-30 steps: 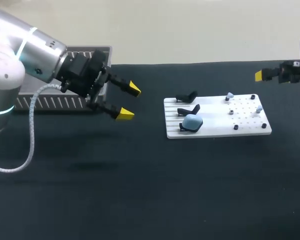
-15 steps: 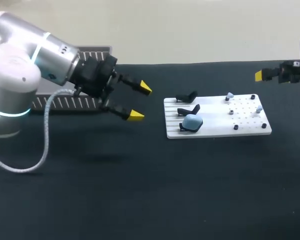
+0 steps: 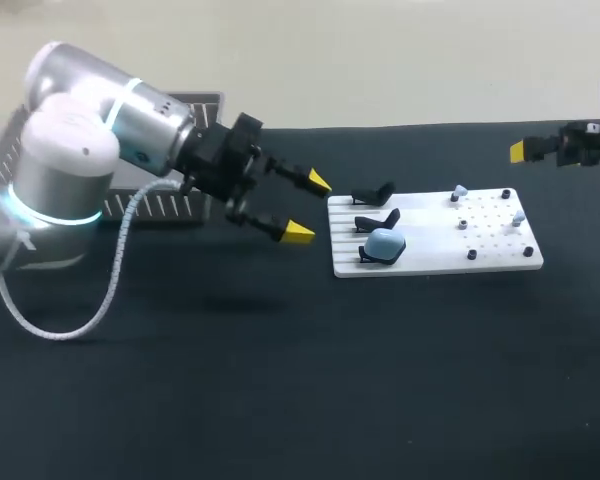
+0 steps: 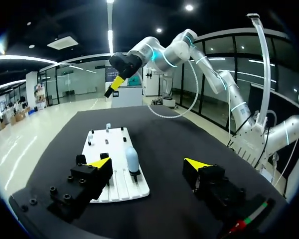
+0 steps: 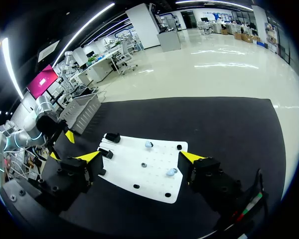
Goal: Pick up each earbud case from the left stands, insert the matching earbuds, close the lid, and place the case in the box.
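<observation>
Pale-blue earbud case (image 3: 385, 243) sits on the nearest of three black stands at the left end of the white board (image 3: 500, 260). Two little blue earbuds (image 3: 460, 190) are on pegs toward the other end. My left gripper (image 3: 310, 208) hangs just off the board's left edge, fingers spread wide. My right gripper (image 5: 140, 157) is off past the board's right end, also spread. The grey slatted box (image 3: 205, 101) is behind my left arm.

The head camera sits high behind me, looking down over the whole black table (image 3: 280, 380). My left wrist camera looks out along my left gripper (image 4: 148, 163), low and close, with the white board (image 4: 112, 149) just ahead. My right wrist camera looks past my right gripper (image 5: 140, 156), with the same board beneath and ahead. All three views share that board.
</observation>
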### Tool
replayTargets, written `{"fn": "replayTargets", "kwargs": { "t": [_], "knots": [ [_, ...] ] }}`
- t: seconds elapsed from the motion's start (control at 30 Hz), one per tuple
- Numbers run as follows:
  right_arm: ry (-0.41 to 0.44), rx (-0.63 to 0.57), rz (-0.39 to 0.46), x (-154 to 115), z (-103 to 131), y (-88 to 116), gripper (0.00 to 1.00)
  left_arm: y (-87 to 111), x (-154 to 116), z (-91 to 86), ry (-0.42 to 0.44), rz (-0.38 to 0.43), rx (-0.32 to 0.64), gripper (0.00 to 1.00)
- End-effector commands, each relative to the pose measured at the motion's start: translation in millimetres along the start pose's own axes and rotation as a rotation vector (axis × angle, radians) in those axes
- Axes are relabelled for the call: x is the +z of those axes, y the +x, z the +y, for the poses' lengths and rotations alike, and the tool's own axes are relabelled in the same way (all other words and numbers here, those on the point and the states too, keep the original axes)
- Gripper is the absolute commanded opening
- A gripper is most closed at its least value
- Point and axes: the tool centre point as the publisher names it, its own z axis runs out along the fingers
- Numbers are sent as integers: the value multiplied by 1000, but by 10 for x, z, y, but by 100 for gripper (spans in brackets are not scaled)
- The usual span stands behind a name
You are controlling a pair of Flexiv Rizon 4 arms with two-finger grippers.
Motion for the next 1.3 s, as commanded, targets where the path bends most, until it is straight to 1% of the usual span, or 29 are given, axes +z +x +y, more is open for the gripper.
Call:
{"fn": "replayTargets", "kwargs": {
  "t": [0.03,0.17,0.27,0.33,0.43,0.53,0.67,0.9,0.97,1.03,1.1,1.13,1.17,1.23,1.27,1.3],
  "knots": [
    [1,-1,0,-5,0,1,100,20,195,-11,-14,19,-37,100],
    [1,-1,0,-5,0,1,100,61,304,-88,-39,33,-61,100],
    [1,-1,0,-5,0,1,100,88,350,-124,-58,37,-53,100],
    [1,-1,0,-5,0,1,100,95,355,-162,-72,15,-30,100],
    [1,-1,0,-5,0,1,100,125,380,-175,-71,21,-22,100],
    [1,-1,0,-5,0,1,100,178,413,-173,-82,15,-29,100],
    [1,-1,0,-5,0,1,100,199,441,-152,-94,14,-37,100],
    [1,-1,0,-5,0,1,100,244,457,-68,-105,17,-35,100],
    [1,-1,0,-5,0,1,100,258,465,-51,-106,20,-38,89],
    [1,-1,0,-5,0,1,100,271,483,-29,-106,20,-41,87],
    [1,-1,0,-5,0,1,100,283,514,-3,-101,18,-45,69],
    [1,-1,0,-5,0,1,100,290,531,8,-97,17,-47,66],
    [1,-1,0,-5,0,1,100,294,552,22,-95,17,-48,68],
    [1,-1,0,-5,0,1,100,299,580,48,-91,21,-51,79],
    [1,-1,0,-5,0,1,100,303,591,63,-90,20,-53,82],
    [1,-1,0,-5,0,1,100,305,601,78,-88,21,-54,80]
  ]
}}
